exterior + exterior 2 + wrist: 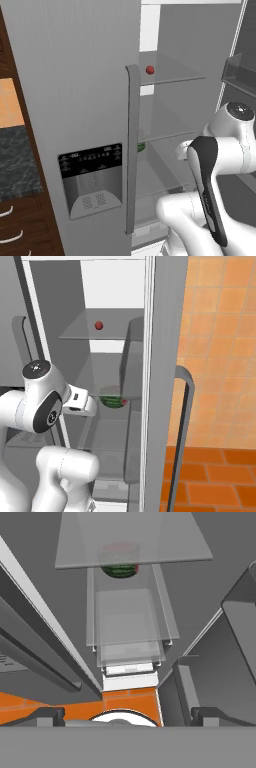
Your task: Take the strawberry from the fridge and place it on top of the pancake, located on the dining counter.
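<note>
Reaching stage, fridge right door open. Left to right: closed left door with dispenser; long handle; strawberry on upper glass shelf, near left edge; green item two shelves lower; arm at mid-shelf height. Strawberry above jaws, deeper in. Jaws' spread: wide open. Open room above shelf; door bin crowds right.

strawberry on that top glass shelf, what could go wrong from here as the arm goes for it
1. The strawberry is tiny and round on a smooth glass shelf; a nudge could roll it out of reach.
2. It sits above where the arm now works, and the shelf edges are close, so the rising tool could hit the glass.
3. The green item two shelves below could be grabbed by mistake.
</note>
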